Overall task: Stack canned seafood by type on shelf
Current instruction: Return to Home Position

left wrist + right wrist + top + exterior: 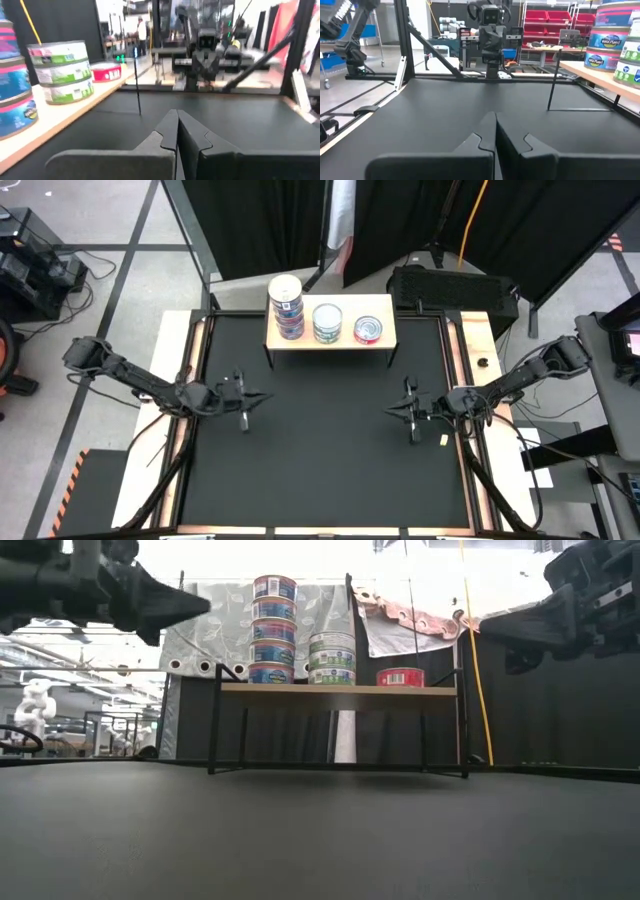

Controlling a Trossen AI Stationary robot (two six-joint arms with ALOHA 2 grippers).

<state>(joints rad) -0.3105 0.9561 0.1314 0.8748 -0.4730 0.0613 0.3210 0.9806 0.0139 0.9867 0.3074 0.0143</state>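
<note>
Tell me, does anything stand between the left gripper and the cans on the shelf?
Nothing visible does. The left gripper, shut, hangs above the black mat, and only bare mat lies between it and the shelf holding the cans. The right gripper waits opposite, also shut.

Even overhead light falls flat on the matte black bench (320, 460), soft shadow tucked under the shelf (330, 345), but at bench level the room behind blazes white, left arm (100, 590) and right arm (570, 610) show as silhouettes, and glare washes the left wrist's background.
</note>
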